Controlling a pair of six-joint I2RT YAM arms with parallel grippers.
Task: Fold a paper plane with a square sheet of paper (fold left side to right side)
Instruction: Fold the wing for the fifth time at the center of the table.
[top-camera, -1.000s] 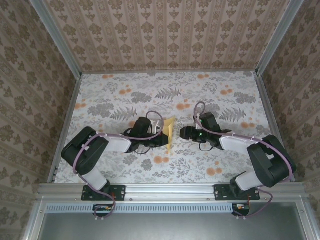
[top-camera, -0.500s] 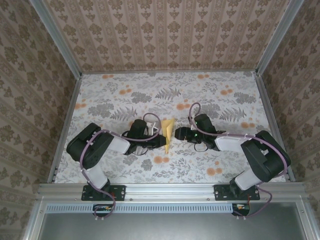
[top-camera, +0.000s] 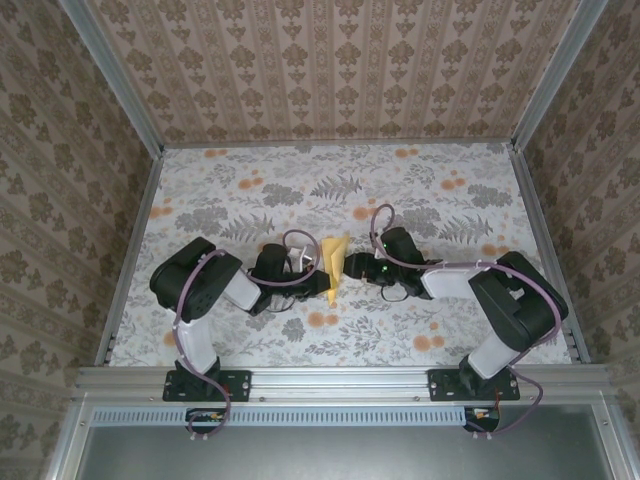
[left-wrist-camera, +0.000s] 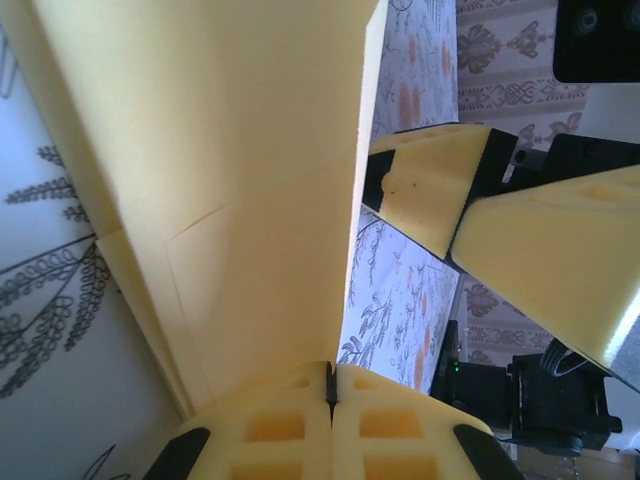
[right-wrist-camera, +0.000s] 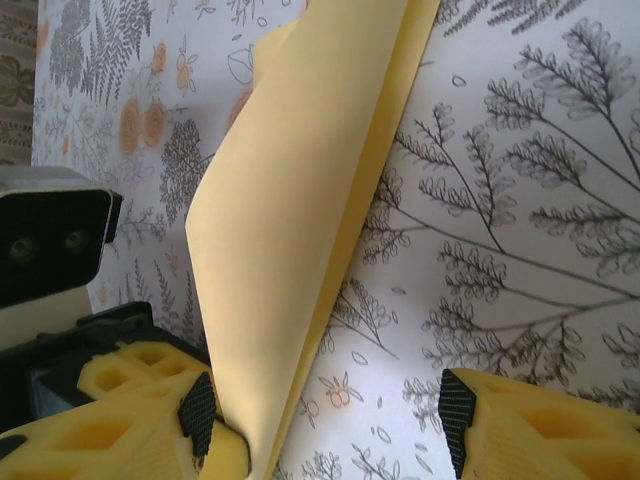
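Since a second ago the right gripper (top-camera: 352, 266) has slid in from 3 o'clock until its fingers reach the paper plane (top-camera: 335, 262); back then a clear gap lay between them; its jaws have narrowed a touch but stand apart, unclenched. From the right wrist view the right gripper (right-wrist-camera: 325, 415) straddles the lower edge of the folded yellow paper (right-wrist-camera: 290, 200), which rests against one finger pad (right-wrist-camera: 200, 405) while the other pad stands well off over the flowered table (right-wrist-camera: 520, 200). The left gripper (top-camera: 316, 274) has hardly shifted; it stays clenched on the paper plane from 9 o'clock; in the left wrist view its two pads (left-wrist-camera: 330, 385) are pressed flat together with the sheet (left-wrist-camera: 230, 180) rising out of the seam. The plane itself stands on edge, tilted, near the middle of the table (top-camera: 250, 180), slightly toward 6 o'clock, its point aimed at 6.

Outward from the claws: both forearms lie low and nearly level, reaching toward each other; the left elbow has swung inward and up toward 12 o'clock; the right elbow has likewise drawn in toward the centre; both bases sit at the 6 o'clock edge.
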